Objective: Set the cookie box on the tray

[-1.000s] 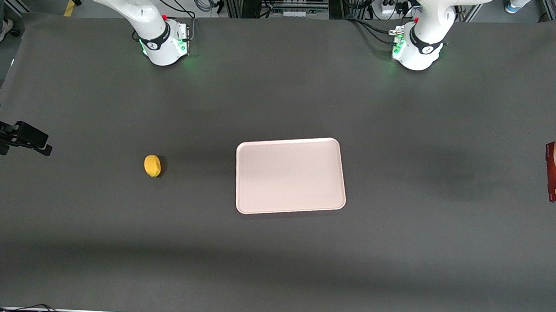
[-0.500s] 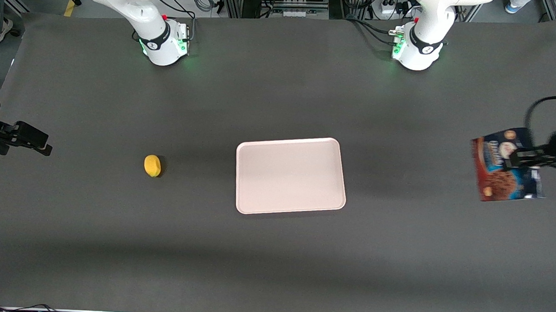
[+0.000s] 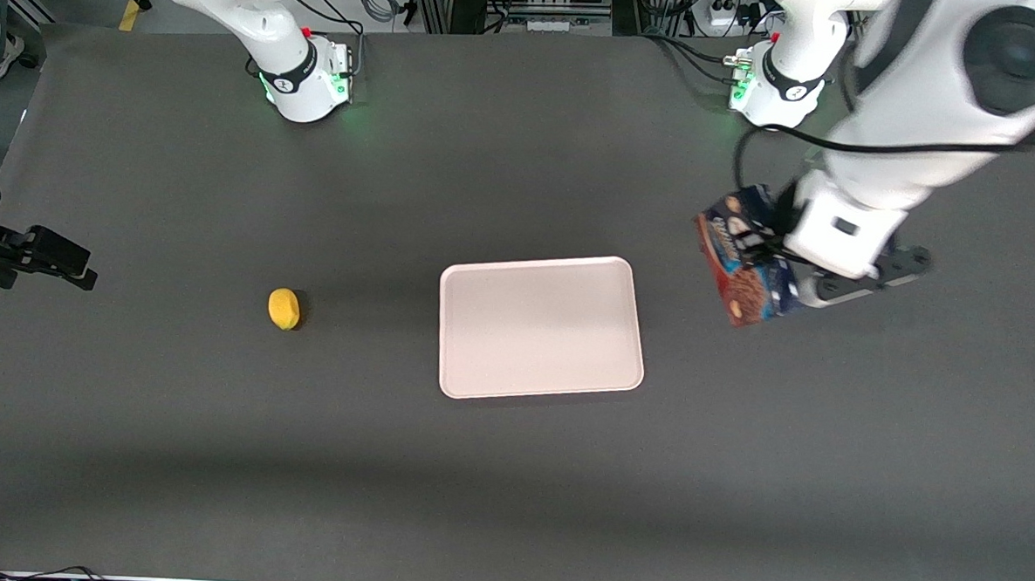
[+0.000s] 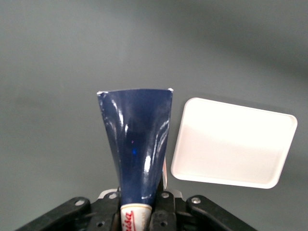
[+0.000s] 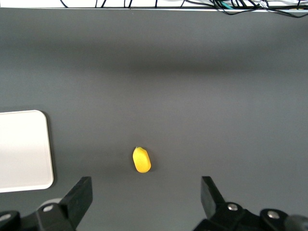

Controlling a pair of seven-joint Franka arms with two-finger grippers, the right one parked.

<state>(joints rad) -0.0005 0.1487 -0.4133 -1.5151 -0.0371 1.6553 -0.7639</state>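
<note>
one gripper [image 3: 768, 249], clamped on cookie box [image 3: 748, 259], carries it in the air toward the working arm's end of tray [image 3: 540, 326]; probably needs to travel over tray, then lower.

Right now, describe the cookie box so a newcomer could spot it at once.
Start at the tray, the large pale rectangle mid-table, and look toward the working arm's end of the table. There the gripper holds the cookie box up off the dark table, not yet over the tray. It is the only dark navy carton, with a brown cookie picture, unlike the small yellow lump.
</note>
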